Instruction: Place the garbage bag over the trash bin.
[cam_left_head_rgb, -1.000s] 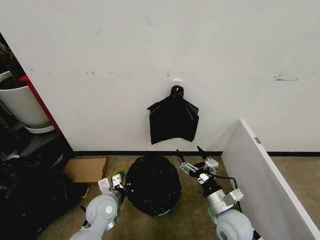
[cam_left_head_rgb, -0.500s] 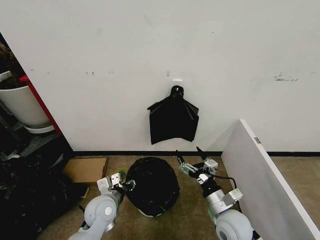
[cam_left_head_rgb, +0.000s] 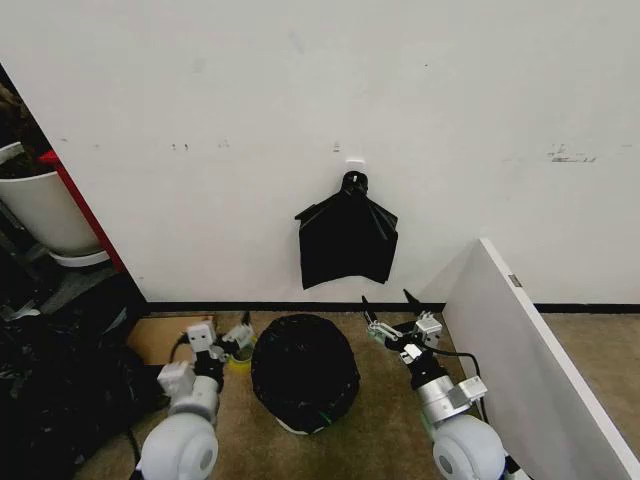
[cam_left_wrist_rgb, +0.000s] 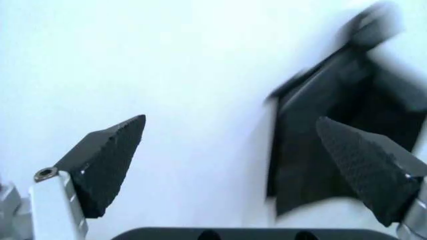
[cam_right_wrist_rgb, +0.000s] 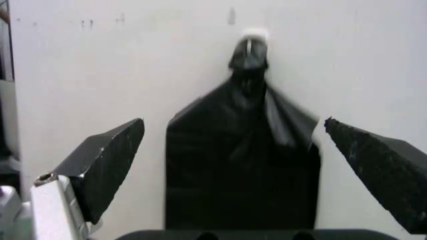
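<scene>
Sitting on the brown floor (cam_left_head_rgb: 380, 440) close to the white wall (cam_left_head_rgb: 400, 120), the trash bin (cam_left_head_rgb: 296, 428) is almost fully wrapped by the garbage bag (cam_left_head_rgb: 304, 368). The bag is black, thin and glossy, with many small crinkles, and it makes a rounded dome over the bin. Of the bin itself I can see just a thin white edge with a little green at 6 o'clock of the dome, touching the floor.

At 9 o'clock of the bag, near but not touching it, is the left claw (cam_left_head_rgb: 237, 331). Its black fingers (cam_left_wrist_rgb: 107, 160) stand wide apart with nothing between them, and its wrist camera looks toward the wall. At 3 o'clock of the bag is the right claw (cam_left_head_rgb: 393, 306), also wide, empty, and apart from the plastic; its fingers (cam_right_wrist_rgb: 110, 165) point up to the wall.

On the wall at 12 o'clock of the bin hangs a flat bundle of black bags (cam_left_head_rgb: 346, 238), fan-shaped and knotted at the top under a small white hook (cam_left_head_rgb: 354, 160). A piece of cardboard (cam_left_head_rgb: 165, 340) lies on the floor at 9 o'clock, behind the left claw. A white board (cam_left_head_rgb: 530, 370) stands at 3 o'clock, just beside the right arm.
</scene>
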